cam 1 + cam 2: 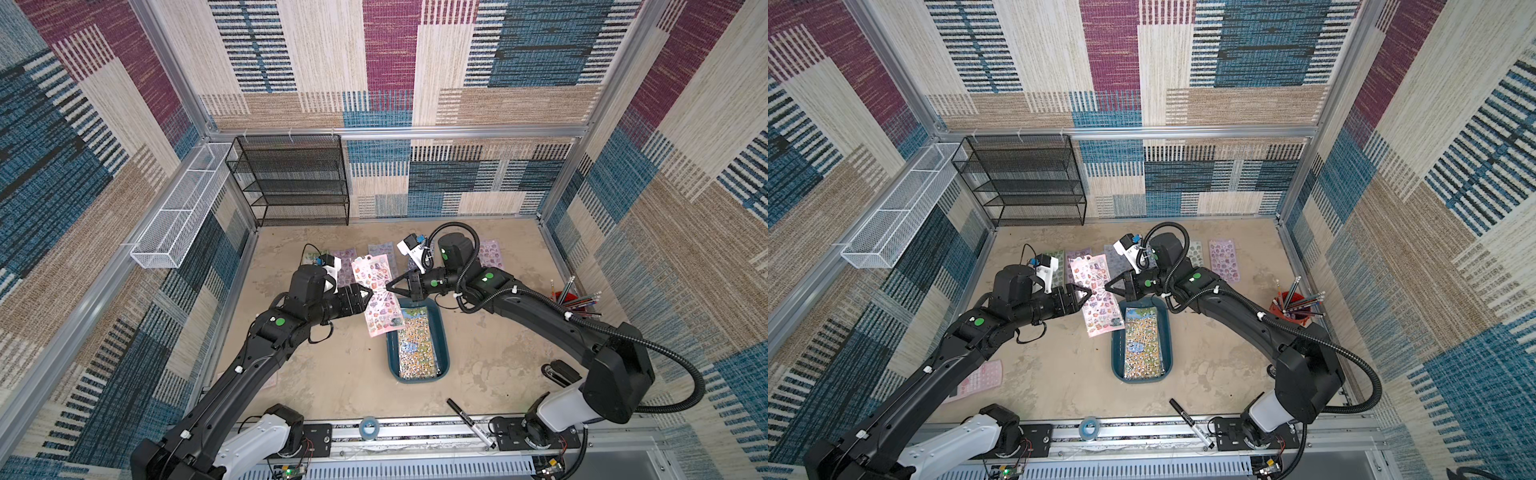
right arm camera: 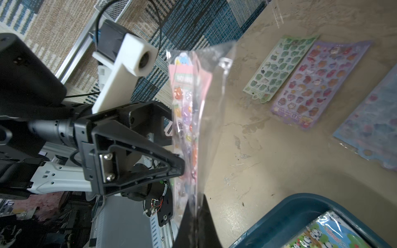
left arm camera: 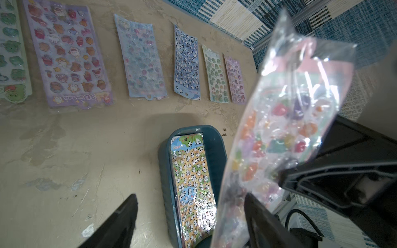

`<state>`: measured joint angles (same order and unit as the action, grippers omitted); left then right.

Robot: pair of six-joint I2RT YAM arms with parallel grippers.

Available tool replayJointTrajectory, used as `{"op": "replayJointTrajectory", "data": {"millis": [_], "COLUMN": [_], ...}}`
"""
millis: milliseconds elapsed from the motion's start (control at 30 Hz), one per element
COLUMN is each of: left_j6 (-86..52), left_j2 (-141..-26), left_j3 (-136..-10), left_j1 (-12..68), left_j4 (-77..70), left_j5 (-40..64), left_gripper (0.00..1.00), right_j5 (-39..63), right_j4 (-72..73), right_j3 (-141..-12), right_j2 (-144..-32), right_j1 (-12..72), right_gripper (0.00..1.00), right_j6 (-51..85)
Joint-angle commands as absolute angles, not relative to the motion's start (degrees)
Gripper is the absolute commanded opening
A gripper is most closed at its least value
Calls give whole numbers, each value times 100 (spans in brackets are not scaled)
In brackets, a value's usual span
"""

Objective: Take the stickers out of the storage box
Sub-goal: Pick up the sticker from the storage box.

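Observation:
A pink sheet of stickers point(image 1: 376, 291) point(image 1: 1096, 295) in a clear sleeve hangs in the air between both grippers, just behind the far end of the storage box point(image 1: 442, 332) point(image 1: 1167, 332). My right gripper point(image 1: 388, 286) point(image 2: 196, 199) is shut on the sleeve's edge. My left gripper point(image 1: 368, 296) point(image 3: 191, 195) stands open, with the opposite edge of the sheet point(image 3: 279, 128) between its fingers, close to one finger. A panda sheet point(image 1: 417, 345) point(image 3: 191, 171) point(image 2: 322, 234) lies on top in the teal box point(image 3: 165, 154) point(image 2: 290, 206). Several more sheets lie in a row on the table behind, among them a lilac one point(image 3: 66, 53) and a blue one point(image 3: 141, 58).
A black mesh rack point(image 1: 291, 178) and a white wire basket point(image 1: 178, 208) stand at the back left. A red pencil cup point(image 1: 575, 301) is at the right wall. A marker point(image 1: 469, 422) and a tape roll point(image 1: 370, 427) lie at the front rail. A pink sticker sheet point(image 1: 980, 378) sits under the left arm.

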<state>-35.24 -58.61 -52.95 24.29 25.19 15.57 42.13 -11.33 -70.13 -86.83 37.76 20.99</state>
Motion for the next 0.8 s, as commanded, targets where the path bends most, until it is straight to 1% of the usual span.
{"op": "replayJointTrajectory", "data": {"millis": [0,100,133,200,267,433,500,567,600,700,767], "left_j6": [-3454,-3489,-3494,-3480,-3434,-3296,-3230,-3154,-3093,-2900,-2760], "left_j2": [-5940,-6007,-6041,-6106,-6143,-6170,-6178,-6194,-6203,-6203,-6196], "left_j3": [-5378,-5438,-5462,-5519,-5600,-5752,-5806,-5891,-5938,-6122,-6249], "left_j1": [2358,2312,2290,2267,2246,2173,2135,2103,2085,2048,2012], "left_j4": [2218,2086,2088,2120,2204,2457,2575,2720,2817,3132,3376], "left_j5": [1904,2094,2135,2192,2215,2189,2188,2180,2164,2024,1896], "left_gripper": [64,31,22,8,0,0,0,0,0,0,0], "right_j5": [4650,4675,4679,4706,4694,4588,4540,4441,4364,4092,3868], "right_j4": [-731,-721,-712,-681,-677,-686,-692,-740,-774,-901,-1005], "right_j3": [-7086,-7060,-7046,-7032,-7036,-7076,-7102,-7136,-7168,-7254,-7324], "right_j2": [-8738,-8805,-8821,-8856,-8868,-8897,-8907,-8909,-8900,-8852,-8821], "right_j1": [3775,3774,3776,3776,3777,3772,3775,3778,3776,3774,3778], "right_gripper": [0,0,0,0,0,0,11,18,24,33,36], "right_j6": [2243,2257,2268,2293,2289,2255,2243,2195,2164,2029,1924]}}
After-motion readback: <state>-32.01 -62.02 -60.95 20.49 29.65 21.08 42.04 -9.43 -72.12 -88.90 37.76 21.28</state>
